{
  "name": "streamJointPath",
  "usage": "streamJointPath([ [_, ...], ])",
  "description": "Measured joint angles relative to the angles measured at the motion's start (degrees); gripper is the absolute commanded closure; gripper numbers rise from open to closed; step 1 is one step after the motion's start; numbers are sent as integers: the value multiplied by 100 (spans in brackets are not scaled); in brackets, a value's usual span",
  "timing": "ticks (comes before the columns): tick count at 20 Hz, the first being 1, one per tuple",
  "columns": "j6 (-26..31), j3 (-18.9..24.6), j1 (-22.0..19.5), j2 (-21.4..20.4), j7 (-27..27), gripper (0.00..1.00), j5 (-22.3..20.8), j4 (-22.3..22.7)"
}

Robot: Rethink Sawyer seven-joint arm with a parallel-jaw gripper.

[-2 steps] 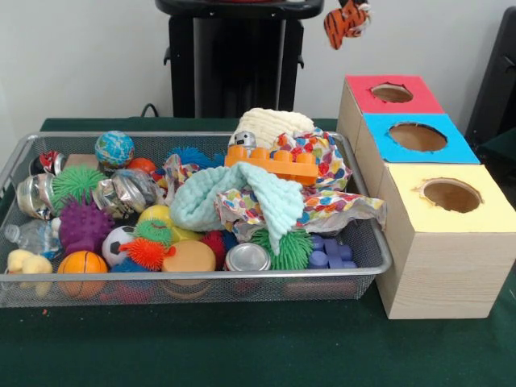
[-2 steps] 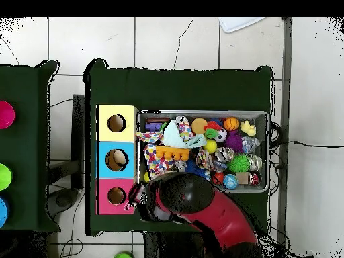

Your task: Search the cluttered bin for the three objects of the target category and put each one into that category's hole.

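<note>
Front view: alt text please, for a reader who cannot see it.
A striped tiger toy hangs up and to the left of the red hole of a three-hole box beside a wire bin crammed with balls, cloths and an orange block.

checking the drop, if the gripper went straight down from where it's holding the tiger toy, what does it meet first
Most likely the red-topped box, near its hole. The gripper holds the tiger toy above that end in the front view, but depth is unclear, so it may land on the rim.
</note>
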Motion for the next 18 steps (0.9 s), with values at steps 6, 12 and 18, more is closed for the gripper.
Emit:
streamJointPath([
  [6,-845,39,125,20,0,100,456,600],
  [12,-2060,381,-80,174,0,100,871,1342],
  [18,-2920,1098,-599,433,0,100,958,1883],
])
